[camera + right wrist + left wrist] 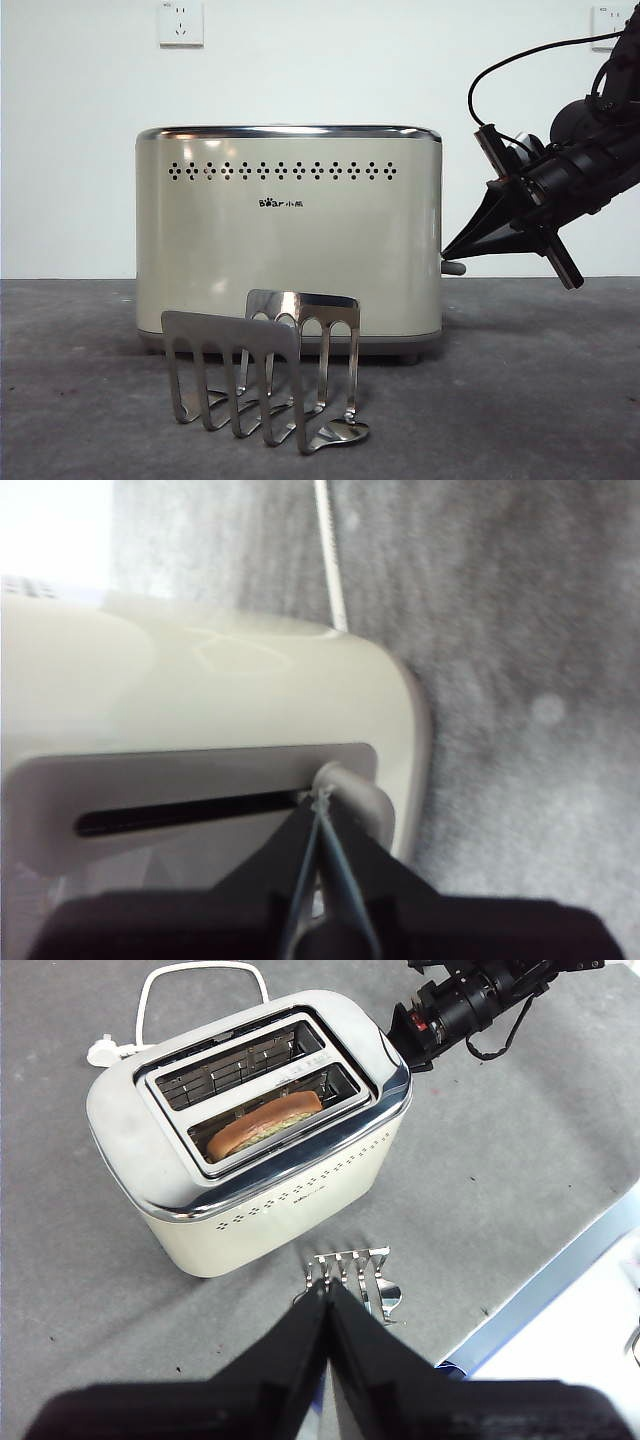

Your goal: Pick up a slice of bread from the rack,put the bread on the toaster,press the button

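A white wall with sockets stands behind a rough grey table. In the centre of the front view is the toaster, cream, boxy and heavy enough that I think it will not slide under a light push. In front of it, lower centre, stands the rack, shiny steel and without bread.

The slice of bread is already down in the nearer slot of the toaster, left of centre in my left wrist view; its brown crust and some pale crumb show. It looks soft and light, so it needs no more handling.

My right gripper comes in from the right edge of the front view, its jaws pressed together into one point. That point rests on the button, a small grey stiff knob at the lower end of its slot, as far as the blurred right wrist view lets me judge. I would not pinch it; it is smooth and short, so pushing from above with the closed tips is safer, because they may slip off sideways.

My left gripper waits above the rack with jaws closed and holds nothing.
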Action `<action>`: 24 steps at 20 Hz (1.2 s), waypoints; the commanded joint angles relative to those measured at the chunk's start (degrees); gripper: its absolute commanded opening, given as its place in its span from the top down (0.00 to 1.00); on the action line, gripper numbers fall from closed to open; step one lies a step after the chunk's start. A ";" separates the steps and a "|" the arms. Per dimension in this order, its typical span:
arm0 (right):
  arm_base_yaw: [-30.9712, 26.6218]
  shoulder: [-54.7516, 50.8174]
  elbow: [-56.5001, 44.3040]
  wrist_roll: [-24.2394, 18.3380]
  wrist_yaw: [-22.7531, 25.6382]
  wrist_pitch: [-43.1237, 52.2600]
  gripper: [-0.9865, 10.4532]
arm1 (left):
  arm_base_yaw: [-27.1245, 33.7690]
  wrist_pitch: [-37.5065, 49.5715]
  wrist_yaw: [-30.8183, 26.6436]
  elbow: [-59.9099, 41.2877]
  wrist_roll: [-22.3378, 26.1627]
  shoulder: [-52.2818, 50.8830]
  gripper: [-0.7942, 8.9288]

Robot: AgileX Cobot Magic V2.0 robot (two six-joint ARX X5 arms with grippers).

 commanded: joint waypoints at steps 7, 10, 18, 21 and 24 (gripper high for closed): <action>0.35 3.96 -2.91 -0.90 7.82 -3.78 0.92 | -0.02 0.22 0.00 -0.44 -0.11 -0.07 0.93; 0.37 3.96 -2.91 -0.63 10.58 -4.66 0.92 | -0.02 0.22 0.02 -0.44 -0.11 -0.07 0.93; 0.76 3.96 -2.91 -0.68 11.74 -5.81 0.92 | -0.02 0.22 0.02 -0.44 -0.15 -0.04 0.93; 1.07 3.96 -2.91 -0.85 11.23 -5.42 0.92 | -0.02 0.22 0.00 -0.44 -0.15 -0.02 0.93; 1.11 3.93 -2.91 -1.16 8.52 -4.59 0.92 | -0.02 0.22 0.00 -0.44 -0.13 -0.02 0.93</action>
